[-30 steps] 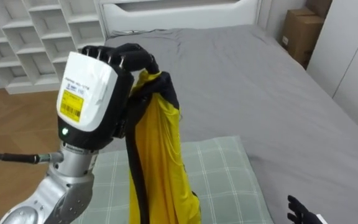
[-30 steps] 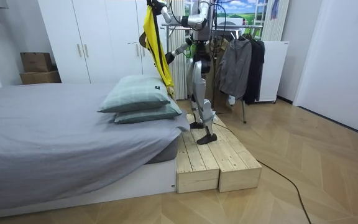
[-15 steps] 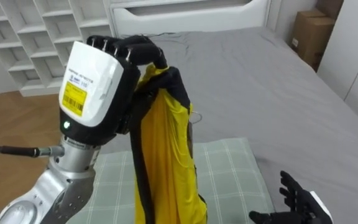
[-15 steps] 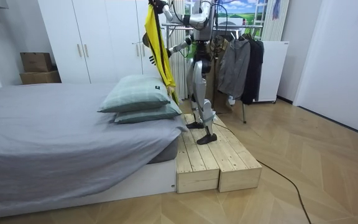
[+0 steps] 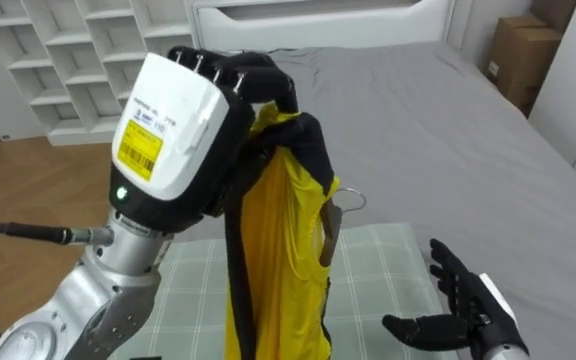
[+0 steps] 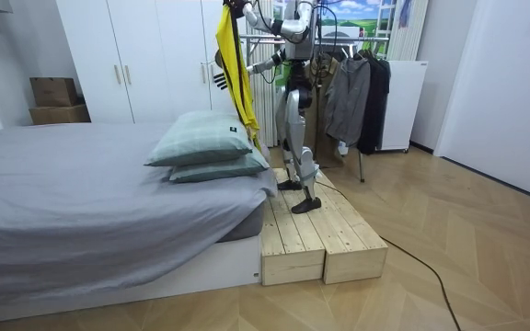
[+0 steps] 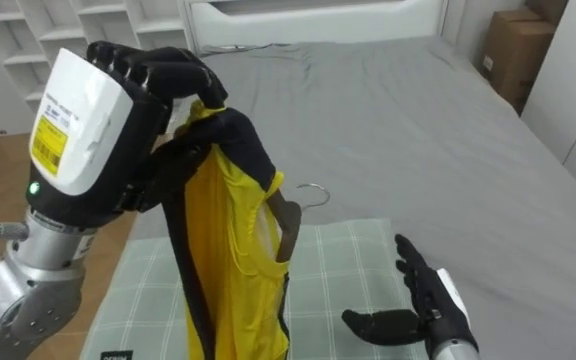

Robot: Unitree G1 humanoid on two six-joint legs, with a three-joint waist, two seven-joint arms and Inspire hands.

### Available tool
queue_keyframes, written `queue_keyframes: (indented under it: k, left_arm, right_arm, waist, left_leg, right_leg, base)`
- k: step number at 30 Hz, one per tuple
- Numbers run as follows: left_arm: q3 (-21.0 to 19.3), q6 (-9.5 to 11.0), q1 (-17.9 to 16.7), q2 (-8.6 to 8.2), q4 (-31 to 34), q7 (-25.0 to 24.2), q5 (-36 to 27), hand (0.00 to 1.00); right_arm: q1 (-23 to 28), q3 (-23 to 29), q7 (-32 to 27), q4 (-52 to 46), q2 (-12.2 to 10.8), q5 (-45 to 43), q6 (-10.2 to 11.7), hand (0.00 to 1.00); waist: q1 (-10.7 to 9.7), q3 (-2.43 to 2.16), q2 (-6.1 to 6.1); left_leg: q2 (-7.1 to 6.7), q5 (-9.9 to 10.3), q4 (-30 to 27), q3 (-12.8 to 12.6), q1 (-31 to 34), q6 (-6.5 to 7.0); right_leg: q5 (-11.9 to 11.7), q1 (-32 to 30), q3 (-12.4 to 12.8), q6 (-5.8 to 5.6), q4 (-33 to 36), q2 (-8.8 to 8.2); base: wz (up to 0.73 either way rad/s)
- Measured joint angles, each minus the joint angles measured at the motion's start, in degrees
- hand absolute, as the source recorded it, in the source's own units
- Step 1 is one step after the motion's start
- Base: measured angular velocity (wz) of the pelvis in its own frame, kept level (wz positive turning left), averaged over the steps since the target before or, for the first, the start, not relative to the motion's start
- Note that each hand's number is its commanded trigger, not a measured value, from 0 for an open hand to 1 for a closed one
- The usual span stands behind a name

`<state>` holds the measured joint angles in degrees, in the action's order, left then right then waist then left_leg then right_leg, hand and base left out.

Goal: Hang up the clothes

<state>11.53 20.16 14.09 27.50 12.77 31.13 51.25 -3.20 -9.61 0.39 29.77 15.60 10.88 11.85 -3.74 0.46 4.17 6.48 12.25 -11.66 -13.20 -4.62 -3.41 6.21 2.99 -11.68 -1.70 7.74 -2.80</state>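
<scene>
Up from the lower right corner comes my right hand (image 5: 455,303), higher than a second ago and nearer the yellow shirt (image 5: 280,250). Its fingers are spread and hold nothing; it hovers over the checked pillow (image 5: 383,262), just right of the shirt and not touching it.

The white shelf (image 5: 53,55) beyond the bed (image 5: 418,120) is split into cubbies, and a cardboard box (image 5: 520,48) stands by the far wall; I cannot see inside it.

My left hand (image 5: 183,130) is raised in front of me, fingers curled tight round the dark top edge of the shirt, which hangs straight down from that grip. A hanger (image 5: 330,232) sits in the shirt's neck opening, its metal hook poking out to the right.

From across the room I am seen standing on a wooden platform (image 6: 325,239) at the pillow end of the bed, the shirt held high over the pillows, with a rack of dark clothes (image 6: 357,92) behind me.
</scene>
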Motion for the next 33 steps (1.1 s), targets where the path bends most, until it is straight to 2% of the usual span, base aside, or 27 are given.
queue_keyframes:
  k: [13,17,20,26,29,31,33]
  left_arm:
    - [0.0,0.0,0.1,0.35,1.5,-0.6,0.0,1.00]
    - [-0.1,0.0,2.0,0.55,1.9,-0.7,0.1,1.00]
    - [-0.6,0.0,2.7,0.55,2.5,-0.7,0.0,1.00]
    - [-0.7,0.3,2.7,0.53,2.7,-0.8,0.0,1.00]
    - [-0.7,0.3,2.7,0.40,3.1,-0.9,-0.1,1.00]
    - [-0.7,0.3,2.7,0.27,3.1,-0.9,-0.1,1.00]
    - [-0.7,0.3,2.7,0.21,3.1,-0.9,-0.1,1.00]
  right_arm:
    - [0.0,-0.5,0.4,-0.1,0.2,0.0,0.0,0.00]
    - [-0.4,-0.4,1.1,-0.1,0.2,0.7,0.0,0.00]
    - [-0.4,-0.5,1.7,-0.1,-0.7,4.5,0.0,0.00]
    - [-0.8,-1.6,2.8,-0.4,-2.3,8.2,0.0,0.00]
    - [-1.2,-3.4,4.9,-1.3,-2.1,14.6,0.0,0.00]
    - [-1.3,-4.9,6.4,-1.1,-2.2,23.1,-0.1,0.00]
    - [-1.3,-5.2,7.6,-0.7,-2.4,27.9,-0.3,0.00]
  waist:
    - [2.1,-0.11,0.70]
    - [2.7,-0.15,0.85]
    - [2.9,-0.21,1.03]
    - [2.9,-0.02,1.42]
    - [2.9,-0.01,1.43]
    - [2.8,0.02,1.49]
    - [2.5,0.24,1.57]
  left_leg:
    - [-0.06,0.0,0.0,0.3,0.3,0.02]
    - [-0.06,0.0,0.0,0.3,0.3,0.02]
    - [-0.07,0.0,0.1,0.3,0.1,0.02]
    - [-0.11,0.0,0.3,0.6,0.0,0.02]
    - [-0.14,0.0,0.3,0.6,-0.1,0.02]
    - [-0.13,0.0,0.3,0.8,-0.1,0.02]
    - [-0.18,0.0,0.3,1.0,-0.1,0.02]
  right_leg:
    - [0.0,0.2,0.0,-0.01,0.0,-0.05]
    - [0.0,0.2,0.1,-0.03,0.0,-0.08]
    - [0.0,0.2,0.0,-0.03,0.1,-0.08]
    - [0.0,0.3,-0.4,-0.07,0.1,-0.13]
    - [0.2,0.1,-0.2,-0.23,0.1,-0.15]
    - [0.2,0.2,-0.2,-0.24,0.1,-0.20]
    - [0.2,0.5,-0.7,-0.24,0.1,-0.28]
  base:
    - [0.00]
    - [0.00]
    - [0.00]
    - [0.01]
    - [0.00]
    - [0.02]
    - [0.08]
